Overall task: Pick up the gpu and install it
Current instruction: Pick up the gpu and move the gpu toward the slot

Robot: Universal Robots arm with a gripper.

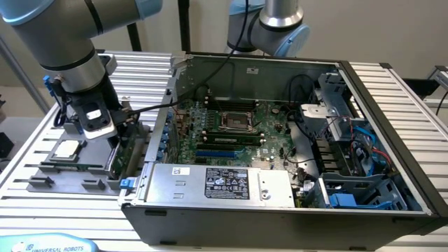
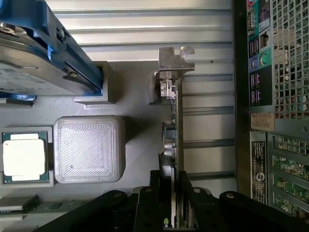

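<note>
The gpu [image 2: 177,126] is a thin green card seen edge-on, with its metal bracket [image 2: 175,58] at the far end. It stands on edge over the grey parts tray [image 2: 140,104]. My gripper [image 2: 176,193] has a black finger pressed on each face of the card's middle, shut on it. In the exterior view the gripper [image 1: 114,132] hangs low over the tray at the exterior view's left, just outside the open computer case [image 1: 280,210]. The green gpu [image 1: 131,152] shows below it. The motherboard [image 1: 231,131] lies inside the case.
On the tray are a silver hard drive with blue rails [image 2: 29,63], a CPU [image 2: 24,157] and a ribbed grey block [image 2: 89,150]. The case's perforated rear panel [image 2: 277,96] stands close beside the card. A second arm [image 1: 274,26] rises behind the case.
</note>
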